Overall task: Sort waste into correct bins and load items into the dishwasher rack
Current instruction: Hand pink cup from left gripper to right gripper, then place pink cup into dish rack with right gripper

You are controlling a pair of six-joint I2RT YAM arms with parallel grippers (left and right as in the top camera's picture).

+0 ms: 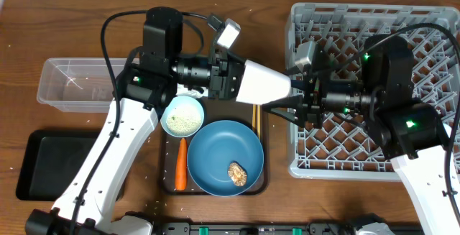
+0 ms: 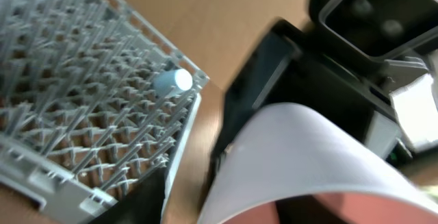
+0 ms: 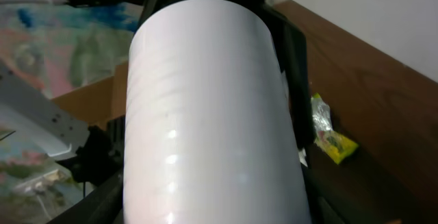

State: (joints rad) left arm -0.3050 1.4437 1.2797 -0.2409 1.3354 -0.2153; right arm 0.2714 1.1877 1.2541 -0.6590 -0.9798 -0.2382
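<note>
White cup (image 1: 266,84) held aloft just left of the dishwasher rack (image 1: 424,26), between your 2 arms.
Your left end effector (image 1: 239,78) pinches the cup's wide end, on the side away from the rack. Your right end effector (image 1: 289,98) flanks its narrow end, nearest the rack; you cannot tell whether those fingers press it.

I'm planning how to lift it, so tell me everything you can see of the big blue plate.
The blue plate is round, glossy, ceramic-looking, with a shallow rim. It lies flat, face up, on the dark brown tray; nothing grips it. A brown food lump sits at its lower right. A carrot lies along its left edge, a bowl of rice at its upper left, chopsticks by its upper right.
</note>
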